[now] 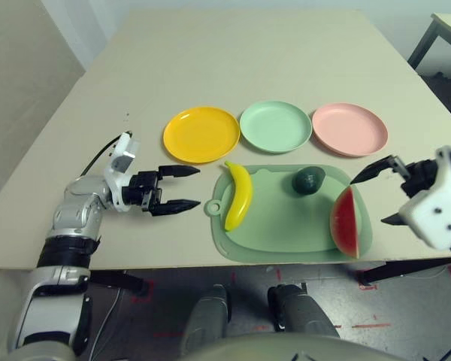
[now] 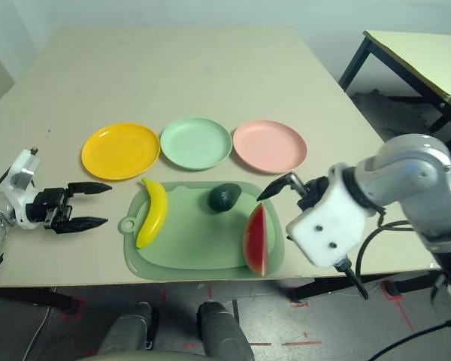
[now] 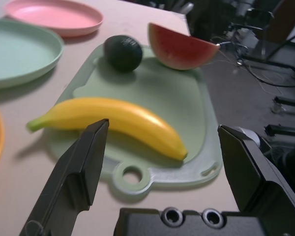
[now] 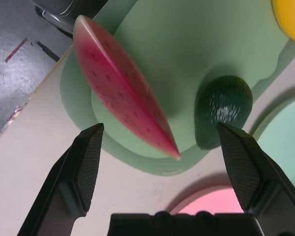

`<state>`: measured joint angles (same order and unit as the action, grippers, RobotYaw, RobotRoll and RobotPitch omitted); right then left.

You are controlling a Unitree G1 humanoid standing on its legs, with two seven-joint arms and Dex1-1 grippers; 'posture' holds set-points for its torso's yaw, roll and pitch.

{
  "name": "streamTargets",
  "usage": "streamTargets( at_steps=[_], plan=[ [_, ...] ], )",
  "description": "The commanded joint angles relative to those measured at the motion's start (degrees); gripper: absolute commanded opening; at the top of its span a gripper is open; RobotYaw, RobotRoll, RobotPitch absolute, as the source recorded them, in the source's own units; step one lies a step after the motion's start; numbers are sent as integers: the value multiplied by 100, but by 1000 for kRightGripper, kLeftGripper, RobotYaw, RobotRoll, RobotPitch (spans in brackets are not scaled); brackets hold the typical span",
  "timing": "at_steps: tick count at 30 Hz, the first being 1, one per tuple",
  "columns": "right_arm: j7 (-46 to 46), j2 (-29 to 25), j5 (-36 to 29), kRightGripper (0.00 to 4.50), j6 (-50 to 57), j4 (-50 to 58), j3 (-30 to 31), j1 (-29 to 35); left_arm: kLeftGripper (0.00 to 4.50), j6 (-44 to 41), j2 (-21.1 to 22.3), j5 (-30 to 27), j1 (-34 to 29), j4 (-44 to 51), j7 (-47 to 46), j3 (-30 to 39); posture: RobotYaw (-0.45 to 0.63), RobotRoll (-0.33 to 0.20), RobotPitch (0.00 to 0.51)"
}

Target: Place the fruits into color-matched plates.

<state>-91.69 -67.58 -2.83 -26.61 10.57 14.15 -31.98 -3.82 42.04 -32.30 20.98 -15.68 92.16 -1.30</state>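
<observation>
Left eye view: the right gripper (image 1: 377, 194) is cut off by the picture's right side, with most of its arm out of sight, and its white casing covers part of its lower finger. In the right wrist view the banana is mostly cut off, and so are the pink plate (image 1: 350, 129) and the green plate (image 1: 276, 126). The left wrist view catches only a sliver of the yellow plate (image 1: 201, 134).

The table (image 1: 233, 53) is pale and matte, standing on dark legs over a grey floor (image 2: 346, 323) with red tape marks. A second table (image 2: 428, 64) stands to the right, near a pale wall.

The cutting board (image 1: 274, 218) lies close to the table's near edge. On it are the banana (image 1: 239, 197) at the left, the avocado (image 1: 308, 180) near the far side, and the watermelon (image 1: 345, 223) at the right. The three plates stand empty in a row beyond the board, with bare table behind them.

The left gripper (image 1: 189, 189) is open beside the board's left end, holding nothing. The right gripper is open and empty near the watermelon.
</observation>
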Motion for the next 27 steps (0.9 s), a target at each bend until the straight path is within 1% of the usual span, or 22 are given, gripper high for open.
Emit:
streamTargets(
  at_steps=[1,4,7,16,20,27],
  plan=[
    [-81,3,180,4475,-236,-150,308,-146,4500,396,190,-149,-60,324,34,-339,-43,0,124],
    [-81,32,241,4475,-349,-164,448,-150,4500,431,186,-231,73,347,34,-411,-44,0,127],
    [-64,175,391,4475,-434,-155,559,-165,4500,502,178,-218,159,276,34,-477,-49,0,127],
    [37,571,717,4475,-463,-142,825,-128,4500,684,221,-176,156,117,34,-563,-41,0,128],
    [127,672,1027,4475,-680,-453,936,-140,4500,753,282,-108,55,63,34,-515,-24,0,128],
    [286,785,1282,4475,-909,-793,1076,-82,4500,779,303,-74,-29,59,34,-369,-9,0,130]
  ],
)
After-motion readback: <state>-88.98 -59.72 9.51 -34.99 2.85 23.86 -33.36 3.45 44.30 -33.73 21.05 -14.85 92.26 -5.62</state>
